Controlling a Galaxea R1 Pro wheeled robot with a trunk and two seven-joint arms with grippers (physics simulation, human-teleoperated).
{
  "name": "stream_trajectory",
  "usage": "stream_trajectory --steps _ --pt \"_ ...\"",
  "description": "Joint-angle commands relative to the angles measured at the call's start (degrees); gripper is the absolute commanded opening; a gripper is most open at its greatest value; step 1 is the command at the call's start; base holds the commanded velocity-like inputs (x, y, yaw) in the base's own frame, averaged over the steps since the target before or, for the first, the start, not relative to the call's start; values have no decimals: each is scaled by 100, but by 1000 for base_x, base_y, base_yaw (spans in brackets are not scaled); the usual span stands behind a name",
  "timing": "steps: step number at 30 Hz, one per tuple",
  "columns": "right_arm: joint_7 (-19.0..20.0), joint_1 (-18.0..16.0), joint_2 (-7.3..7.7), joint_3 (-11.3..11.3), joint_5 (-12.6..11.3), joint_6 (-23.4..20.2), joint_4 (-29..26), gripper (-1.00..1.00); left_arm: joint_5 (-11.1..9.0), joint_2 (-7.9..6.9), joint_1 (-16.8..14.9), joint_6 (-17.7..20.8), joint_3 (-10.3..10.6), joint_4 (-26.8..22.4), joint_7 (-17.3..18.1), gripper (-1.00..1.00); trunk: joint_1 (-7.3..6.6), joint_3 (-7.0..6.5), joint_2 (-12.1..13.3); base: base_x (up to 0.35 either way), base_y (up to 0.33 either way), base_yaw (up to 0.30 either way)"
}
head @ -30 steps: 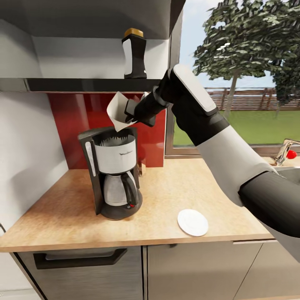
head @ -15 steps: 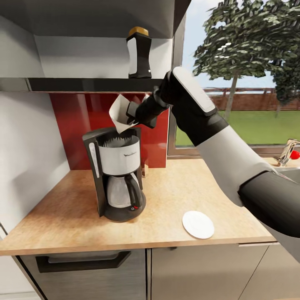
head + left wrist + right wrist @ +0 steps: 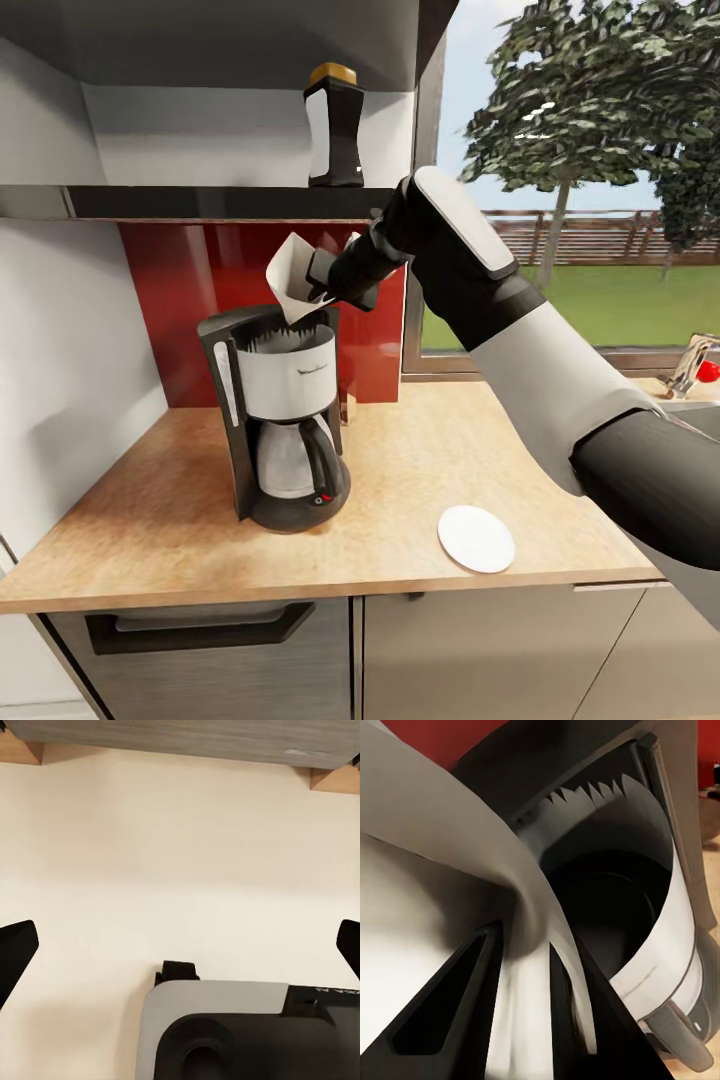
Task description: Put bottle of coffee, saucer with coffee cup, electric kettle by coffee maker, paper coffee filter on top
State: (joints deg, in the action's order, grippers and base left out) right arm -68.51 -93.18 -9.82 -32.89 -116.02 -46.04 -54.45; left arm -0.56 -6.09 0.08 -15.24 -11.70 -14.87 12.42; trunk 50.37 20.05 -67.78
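Observation:
The coffee maker (image 3: 285,420) stands on the kitchen countertop (image 3: 420,470), black with a white upper housing and a glass carafe. My right gripper (image 3: 318,283) is shut on the paper coffee filter (image 3: 290,272), a white cone whose tip hangs just above the machine's open top. The right wrist view has the filter (image 3: 435,907) pinched between the fingers (image 3: 457,1012), over the dark basket of the coffee maker (image 3: 607,900). The bottle of coffee (image 3: 335,125) stands on the kitchen shelf (image 3: 230,203). The saucer (image 3: 476,538) lies near the counter's front edge. My left gripper (image 3: 180,945) is open above a pale floor.
A red backsplash (image 3: 190,280) and a white wall close the counter's back and left. A window sits right of the machine, with a tap and a red knob (image 3: 700,368) at the far right. Grey cabinet fronts with a black handle (image 3: 195,625) run below.
The right gripper has carried the filter slightly down toward the coffee maker's top. The head camera shifted a little early on; the saucer and bottle have stayed put.

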Motion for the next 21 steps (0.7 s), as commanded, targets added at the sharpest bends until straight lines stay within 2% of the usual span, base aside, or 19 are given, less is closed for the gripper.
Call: stream_trajectory --steps 1,4,9,13,21 --pt "-49 -7 1 -3 -35 -27 2 -100 -6 2 1 3 -43 -7 50 100 23 24 -46 0 0 0" --pt "-49 -7 4 -4 -35 -27 4 -100 -6 3 1 3 -43 -7 53 100 89 78 -166 0 0 0" --pt "-49 -7 2 -5 -35 -27 5 -100 -6 3 1 3 -43 -7 51 100 89 78 -166 0 0 0" --pt "-49 -4 5 -3 -35 -27 5 -100 -6 3 1 4 -43 -7 50 100 177 150 -326 0 0 0" --pt "-49 1 7 2 -35 -27 7 -100 -5 3 1 3 -43 -7 50 100 177 150 -326 0 0 0"
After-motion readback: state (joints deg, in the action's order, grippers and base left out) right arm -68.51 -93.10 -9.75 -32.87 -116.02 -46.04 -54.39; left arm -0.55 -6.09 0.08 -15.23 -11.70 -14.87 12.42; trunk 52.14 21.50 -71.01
